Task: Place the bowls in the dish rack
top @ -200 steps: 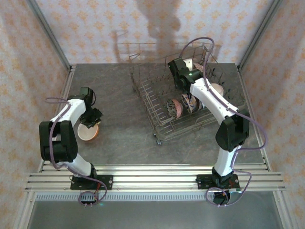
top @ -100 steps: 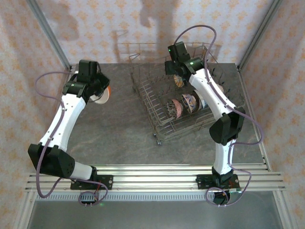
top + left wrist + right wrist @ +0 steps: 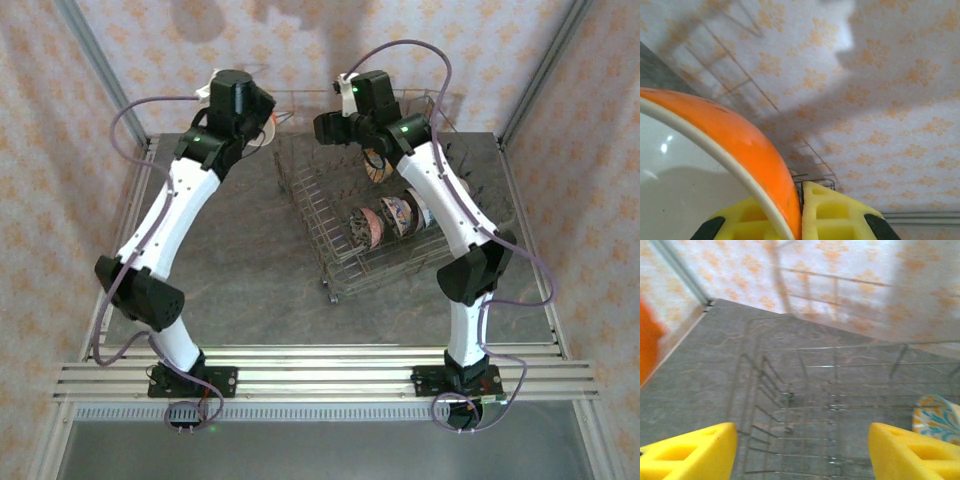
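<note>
My left gripper (image 3: 802,220) is shut on the rim of an orange bowl (image 3: 740,145) with a cream inside, held high. In the top view that gripper (image 3: 250,105) hangs by the back-left corner of the dish rack (image 3: 318,215). My right gripper (image 3: 325,127) is open and empty above the rack's back-left part, facing the left one. Its wrist view looks down between its fingers (image 3: 690,452) at bare rack wires (image 3: 805,405), with a blue-and-white bowl (image 3: 937,417) at the right and the orange bowl (image 3: 647,340) a blur at the left. Patterned bowls (image 3: 366,226) stand on edge in the rack.
The rack sits skewed on the grey table (image 3: 230,260), its near corner (image 3: 330,290) pointing to the front. Patterned walls (image 3: 300,50) and metal corner posts (image 3: 100,70) close the space at the back and sides.
My left arm has lifted the orange bowl from the table's left side up and back to the rack's back-left corner. My right gripper has risen and swung left over the rack, its jaws narrowing somewhat.
</note>
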Controlling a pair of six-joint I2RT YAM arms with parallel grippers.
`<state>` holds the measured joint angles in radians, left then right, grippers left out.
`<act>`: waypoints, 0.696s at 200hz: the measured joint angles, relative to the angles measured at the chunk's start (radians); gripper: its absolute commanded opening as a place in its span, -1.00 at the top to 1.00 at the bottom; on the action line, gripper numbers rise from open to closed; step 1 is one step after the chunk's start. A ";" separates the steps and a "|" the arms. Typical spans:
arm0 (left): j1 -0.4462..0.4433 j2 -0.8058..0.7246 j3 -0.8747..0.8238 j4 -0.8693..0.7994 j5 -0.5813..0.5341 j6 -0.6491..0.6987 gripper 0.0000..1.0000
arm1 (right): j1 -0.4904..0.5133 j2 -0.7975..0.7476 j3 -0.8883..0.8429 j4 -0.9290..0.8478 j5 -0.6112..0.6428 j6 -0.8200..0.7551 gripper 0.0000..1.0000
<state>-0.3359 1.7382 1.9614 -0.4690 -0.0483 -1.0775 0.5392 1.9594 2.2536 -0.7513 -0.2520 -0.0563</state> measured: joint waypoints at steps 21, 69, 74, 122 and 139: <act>-0.025 0.043 0.039 0.007 -0.007 -0.021 1.00 | 0.036 -0.006 -0.019 0.048 -0.053 -0.019 -0.32; -0.042 0.093 0.128 0.014 -0.005 -0.070 1.00 | 0.087 -0.100 -0.241 0.204 -0.082 -0.023 -0.20; -0.043 0.093 0.130 0.014 -0.004 -0.078 1.00 | 0.089 -0.104 -0.251 0.218 -0.075 -0.020 -0.18; -0.044 0.097 0.131 0.016 0.042 -0.132 1.00 | 0.090 -0.108 -0.303 0.362 0.029 0.039 -0.05; -0.045 0.097 0.131 0.016 0.047 -0.142 1.00 | 0.092 -0.109 -0.330 0.403 0.043 0.056 -0.04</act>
<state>-0.3809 1.8355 2.0922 -0.4530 -0.0013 -1.2194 0.6308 1.8500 1.9236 -0.3485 -0.2085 -0.0002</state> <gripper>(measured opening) 0.092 0.525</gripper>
